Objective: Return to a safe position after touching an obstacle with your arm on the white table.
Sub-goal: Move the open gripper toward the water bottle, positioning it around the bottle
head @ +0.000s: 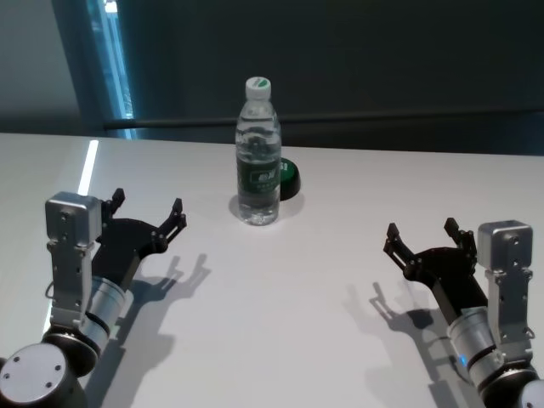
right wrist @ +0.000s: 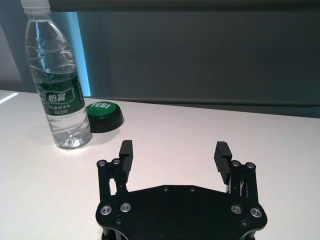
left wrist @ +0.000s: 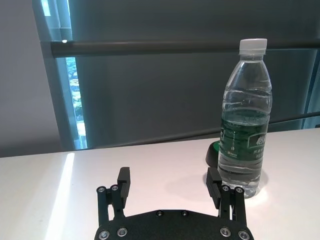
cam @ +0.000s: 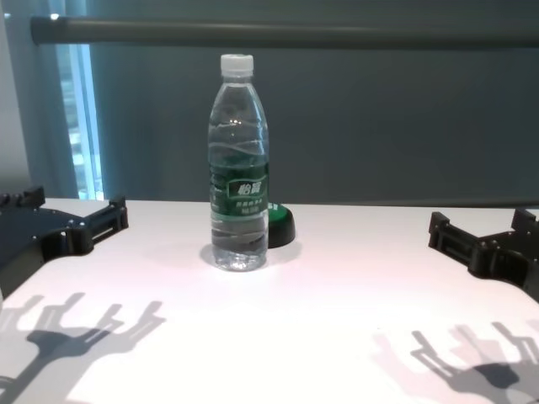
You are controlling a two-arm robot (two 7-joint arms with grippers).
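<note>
Water bottle (head: 257,153): upright on the white counter (head: 289,289), centre-far, between the two tools and well apart from both. Clear plastic w/ white screw cap (head: 257,84), dark green label band w/ white characters; cap on, clear water inside nearly to the shoulder. Low black-and-green round puck (head: 290,179) sits just behind the bottle, on the robot's right of it; the pictures don't settle whether they touch.

Left tool (head: 149,214): low over the counter at near left, fingers spread wide, nothing between them. In left wrist view the bottle stands beyond one fingertip, not touching.

Right tool (head: 422,240): low over the counter at near right, fingers likewise spread wide, holding nothing. In right wrist view bottle and puck lie farther off, well clear of the fingertips.

Both tools cast shadows on the counter beneath them.
</note>
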